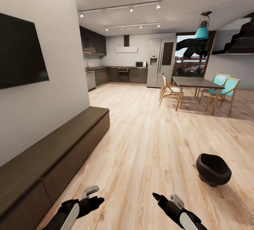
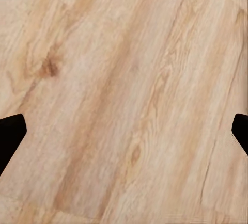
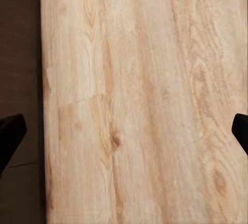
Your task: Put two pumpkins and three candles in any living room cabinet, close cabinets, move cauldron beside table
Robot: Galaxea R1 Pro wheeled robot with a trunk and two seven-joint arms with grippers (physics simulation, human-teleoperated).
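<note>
The cauldron, glossy black and tilted, sits on the wood floor at the right, ahead of my right gripper. The cabinet, long, low and dark brown, runs along the left wall with its fronts closed. My left gripper hovers over the floor close to the cabinet's near end. In both wrist views the fingertips stand wide apart over bare floorboards, so both grippers are open with nothing between them. The pumpkins, the candles and the table are out of view.
A dark TV hangs on the left wall above the cabinet. A dining table with wooden and teal chairs stands at the back right. Kitchen units and a fridge line the far wall. Wood floor stretches between.
</note>
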